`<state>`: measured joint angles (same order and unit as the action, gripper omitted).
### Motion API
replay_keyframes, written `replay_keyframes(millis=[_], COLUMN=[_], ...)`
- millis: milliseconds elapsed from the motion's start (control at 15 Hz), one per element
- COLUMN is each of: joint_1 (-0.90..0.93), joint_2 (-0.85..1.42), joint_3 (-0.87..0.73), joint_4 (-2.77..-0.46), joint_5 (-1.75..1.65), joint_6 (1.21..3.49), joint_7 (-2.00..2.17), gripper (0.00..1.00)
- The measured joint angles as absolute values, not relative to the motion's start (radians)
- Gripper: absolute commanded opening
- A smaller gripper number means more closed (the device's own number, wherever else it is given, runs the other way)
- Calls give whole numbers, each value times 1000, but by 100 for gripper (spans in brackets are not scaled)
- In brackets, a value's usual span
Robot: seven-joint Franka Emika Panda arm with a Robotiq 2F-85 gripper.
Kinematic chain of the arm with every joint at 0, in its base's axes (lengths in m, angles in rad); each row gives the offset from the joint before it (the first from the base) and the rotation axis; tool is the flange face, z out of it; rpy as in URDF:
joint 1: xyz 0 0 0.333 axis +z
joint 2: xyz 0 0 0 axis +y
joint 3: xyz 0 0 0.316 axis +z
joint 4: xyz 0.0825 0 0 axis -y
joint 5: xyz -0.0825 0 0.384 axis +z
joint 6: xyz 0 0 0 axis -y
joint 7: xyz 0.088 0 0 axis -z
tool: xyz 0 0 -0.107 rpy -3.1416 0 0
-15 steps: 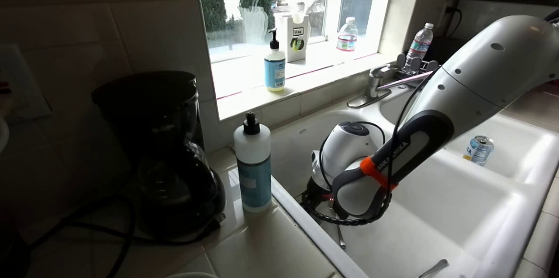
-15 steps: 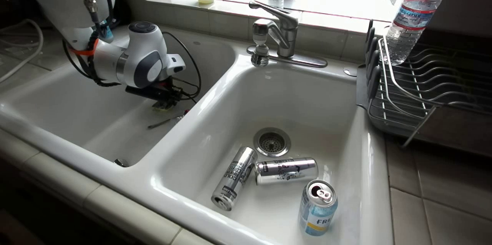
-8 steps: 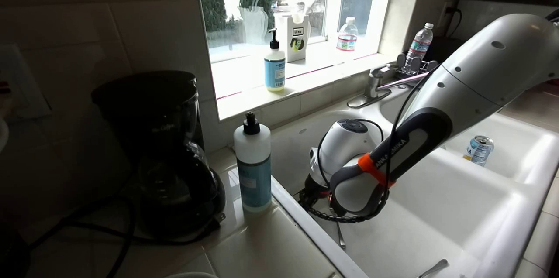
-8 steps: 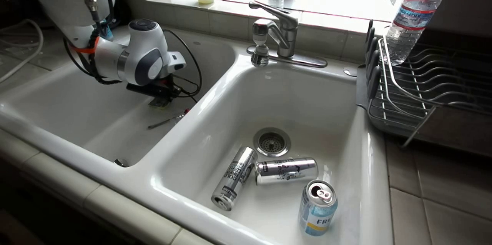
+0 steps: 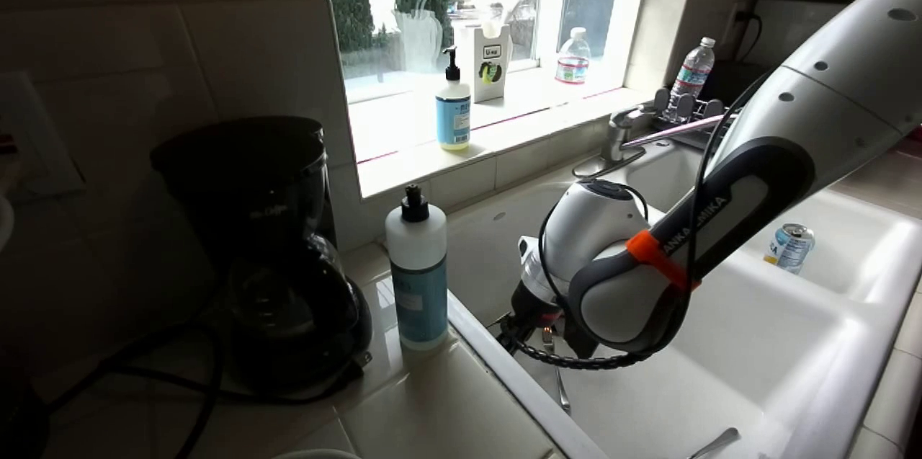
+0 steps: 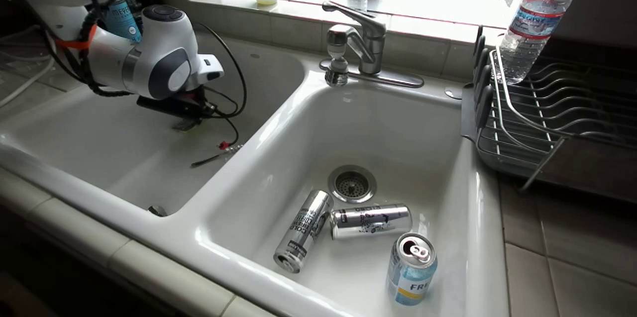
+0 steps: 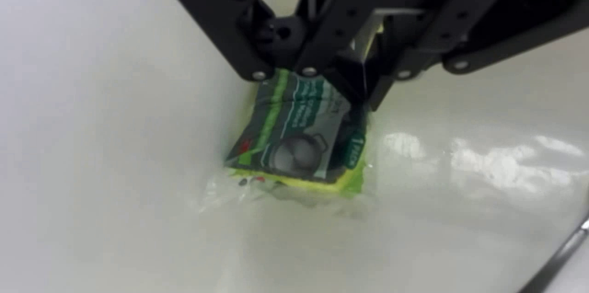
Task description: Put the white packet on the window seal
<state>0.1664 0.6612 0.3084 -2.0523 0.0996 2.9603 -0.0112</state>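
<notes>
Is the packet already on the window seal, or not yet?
Not yet: in the wrist view the gripper holds the packet, and an exterior view shows both inside the sink, below the window seal.

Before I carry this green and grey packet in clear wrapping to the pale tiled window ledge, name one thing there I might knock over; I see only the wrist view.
Observer: A blue-labelled, black-pumped bottle stands upright on the pale tiled ledge; bumped, it could tip.
Operator: Now name some metalwork to steer around.
Observer: A silver metal faucet rises at the back of the white sink, in front of the ledge.
Operator: Last, give me one upright thing on the tiled counter.
Observer: A tall, black-topped, white and blue bottle stands there, beside the sink.
</notes>
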Motion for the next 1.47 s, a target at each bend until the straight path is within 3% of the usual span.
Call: replay_keyframes(millis=[400,800,1067,1467], joint_1=[-96,-325,-367,-342], joint_2=[393,95,-117,-326], joint_3=[611,858,846,663], joint_4=[-2348,-2486,-2486,-2481], joint_5=[243,540,750,930], joint_6=[2951,2898,2906,2940], joint_7=[-144,-205,-290,-438], gripper=[2,2,2,6])
